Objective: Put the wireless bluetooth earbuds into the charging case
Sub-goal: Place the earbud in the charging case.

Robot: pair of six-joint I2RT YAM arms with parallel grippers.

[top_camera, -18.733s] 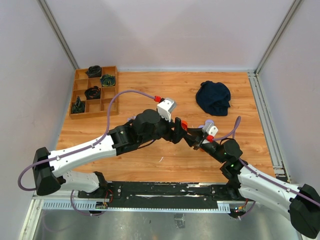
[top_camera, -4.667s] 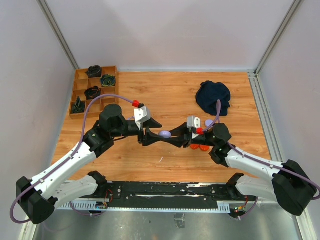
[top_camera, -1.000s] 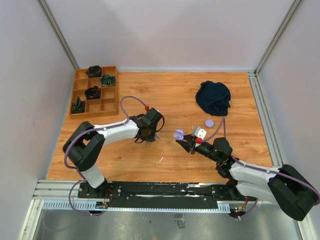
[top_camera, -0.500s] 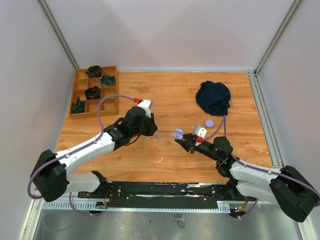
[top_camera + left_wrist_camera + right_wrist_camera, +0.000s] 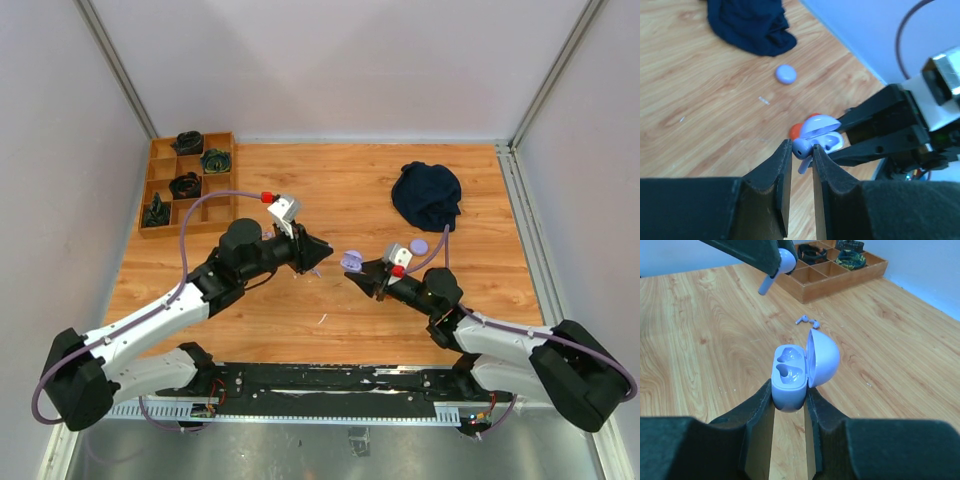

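A: Right wrist view first: what has the right end effector (image 5: 789, 396) got?

B: It is clamped on the lilac charging case (image 5: 790, 381), one finger on each side of the base. The lid stands open, hinged up on the right. Both wells inside are bare.

A: And the left end effector (image 5: 801, 150)?

B: It is pinched tight on one lilac earbud (image 5: 801, 146). The bud's head sits between the fingertips and its stem pokes out below them. From the right wrist camera that earbud (image 5: 781, 262) hangs in the air beyond the case, with a clear gap between them.

A: Any other buds?

B: Two more earbuds lie on the table (image 5: 700, 340), between the case and the wooden tray (image 5: 840, 270).

A: What else is around?

B: A lilac puck (image 5: 786, 74) rests on the wood near a dark blue cloth (image 5: 750, 25). An orange-red piece (image 5: 796, 132) peeks out behind the case, mostly hidden.

A: How do the arms look from above?

B: The two tips point at each other near mid-table, the case (image 5: 352, 262) between them.
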